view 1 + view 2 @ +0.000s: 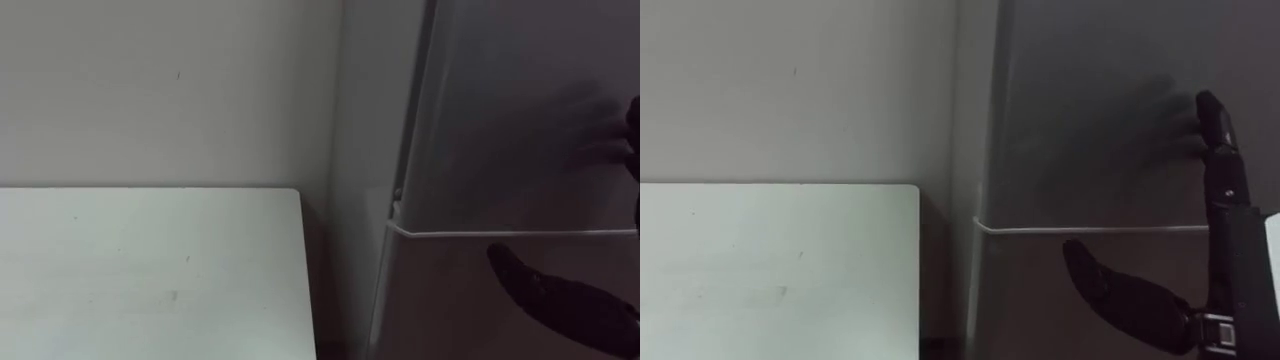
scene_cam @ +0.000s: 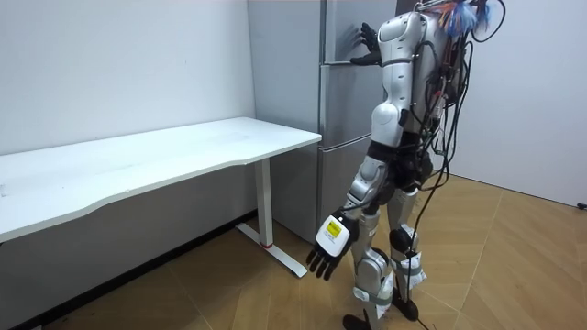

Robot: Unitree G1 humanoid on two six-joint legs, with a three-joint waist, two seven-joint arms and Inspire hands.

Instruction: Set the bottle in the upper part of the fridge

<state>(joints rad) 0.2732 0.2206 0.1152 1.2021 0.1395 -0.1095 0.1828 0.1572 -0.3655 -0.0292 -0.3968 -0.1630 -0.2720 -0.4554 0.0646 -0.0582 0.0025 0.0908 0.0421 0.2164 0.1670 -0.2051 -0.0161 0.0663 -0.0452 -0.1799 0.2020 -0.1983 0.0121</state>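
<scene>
**Right hand flat on the fridge door**

The robot stood in front of the fridge (image 2: pixel 344 101), just beside the right edge of the white table (image 1: pixel 150 270); its right hand (image 1: pixel 1225 210) was raised to the upper door (image 1: pixel 1090 100), fingers straight and spread on the grey surface, with the thumb below the seam, over the lower door (image 1: pixel 1040 300); the left hand (image 2: pixel 328 247) hung low at its side, fingers relaxed and holding nothing; where the bottle was, one could not tell.
</scene>
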